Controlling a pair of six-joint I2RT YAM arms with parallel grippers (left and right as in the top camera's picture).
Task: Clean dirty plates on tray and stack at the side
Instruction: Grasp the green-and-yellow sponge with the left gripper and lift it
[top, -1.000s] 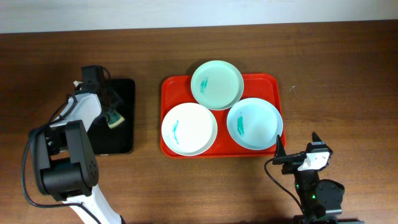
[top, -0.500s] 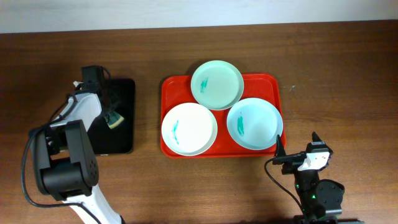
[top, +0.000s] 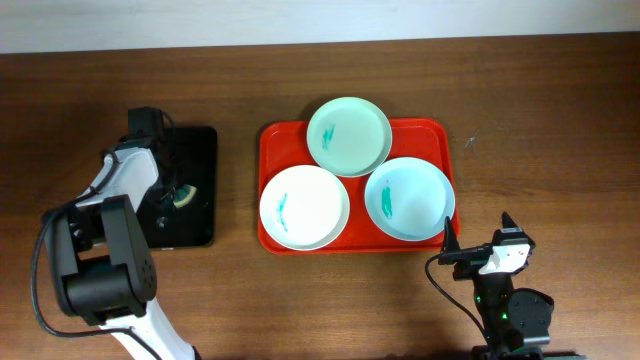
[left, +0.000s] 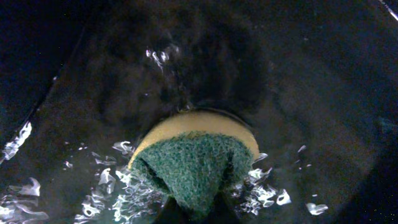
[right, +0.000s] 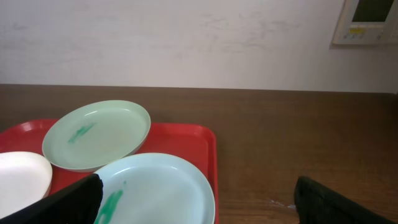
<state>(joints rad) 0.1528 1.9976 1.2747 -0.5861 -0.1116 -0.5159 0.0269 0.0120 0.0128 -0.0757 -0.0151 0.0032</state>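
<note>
No legible txt; wall panel (right: 372, 18) print too small.

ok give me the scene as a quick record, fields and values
red tray: holds all three plates, none stacked aside yet
white plate: tray's near left, teal smear
mint green plate: far middle, teal smear
light blue plate: near right, teal smear
black tray: left of red tray, wet
sponge: green and yellow, over the black tray
left gripper: shut on sponge
right gripper: open, empty, by tray's near right corner

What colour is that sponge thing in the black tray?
The sponge is yellow with a dark green scrubbing side, clearest in the left wrist view.
</note>
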